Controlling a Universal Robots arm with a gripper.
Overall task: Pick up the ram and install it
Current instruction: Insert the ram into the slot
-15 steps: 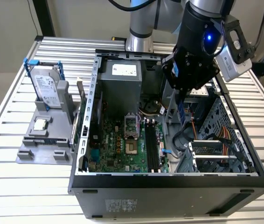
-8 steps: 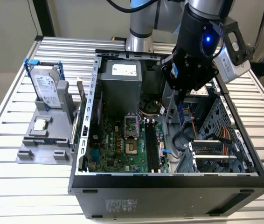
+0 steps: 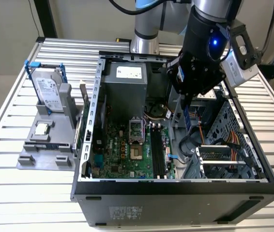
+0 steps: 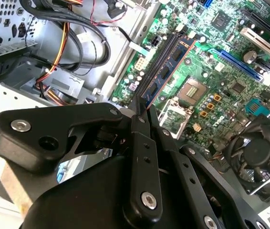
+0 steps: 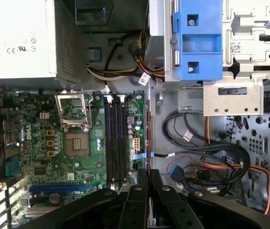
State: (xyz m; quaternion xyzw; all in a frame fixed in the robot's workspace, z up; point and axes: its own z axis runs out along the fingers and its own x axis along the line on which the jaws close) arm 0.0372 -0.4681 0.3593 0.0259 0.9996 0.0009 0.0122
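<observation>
**Stick held above the slots — alignment is the worry**

The black two-fingered gripper [image 3: 188, 104] is pinched on the ram [image 4: 166, 71], a long, thin dark-blue circuit-board stick with dark chips. It hangs edge-down over the open black computer case [image 3: 175, 186], apart from the green motherboard [image 5: 39, 143] below.

The stick could meet the black memory slots [image 5: 115, 143] tilted or offset, I judge — then it would jam on a slot wall or press on neighbouring parts. The loose cables [image 5: 206, 152] lie just beside the slots and could snag.

The case holds the motherboard, a grey power-supply box [image 3: 125, 87], a black fan [image 4: 259, 152] and a blue drive bracket [image 5: 197, 38]. On the slatted tabletop [image 3: 11, 111], a grey holder [image 3: 45, 145] carries a silver hard drive [image 3: 47, 92].
</observation>
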